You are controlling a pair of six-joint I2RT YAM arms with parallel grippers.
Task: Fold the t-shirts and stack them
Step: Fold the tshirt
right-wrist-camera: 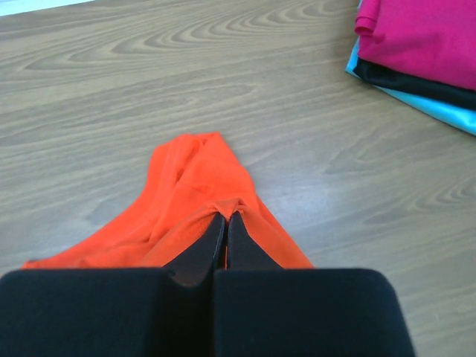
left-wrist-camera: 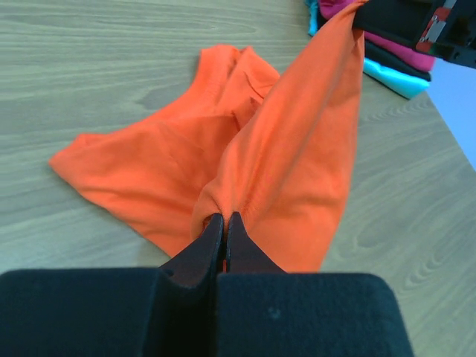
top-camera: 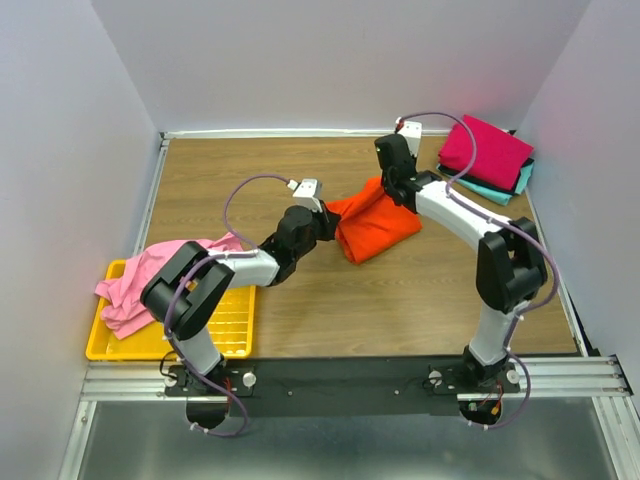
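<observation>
From above, the orange shirt (top-camera: 375, 228) is in the middle of the wooden desk (top-camera: 400, 300), between my two arms. My left jaws hold its near left end. My right jaws hold its far end. A pink shirt (top-camera: 135, 285) lies in a soft heap on the yellow tray (top-camera: 228, 335) at my left. The pile of folded shirts (top-camera: 487, 155) sits in the far right corner, with a bright pink one on top.

From my left wrist, my left jaws are pinched tight on a bunch of orange cloth. One strip lifts off the desk and runs up to my other arm. The rest lies crumpled on the wood. The cloth looks thin, soft and floppy.

From my right wrist, my right jaws are closed on a little orange fold. The cloth falls away in wrinkles. The pile has neat straight edges, with dark and blue-green layers under the pink.

I think I am in the middle of folding the orange shirt. Next, both arms should move together and lay the held edge down flat, with no bumps. The pink shirt is not folded yet.
</observation>
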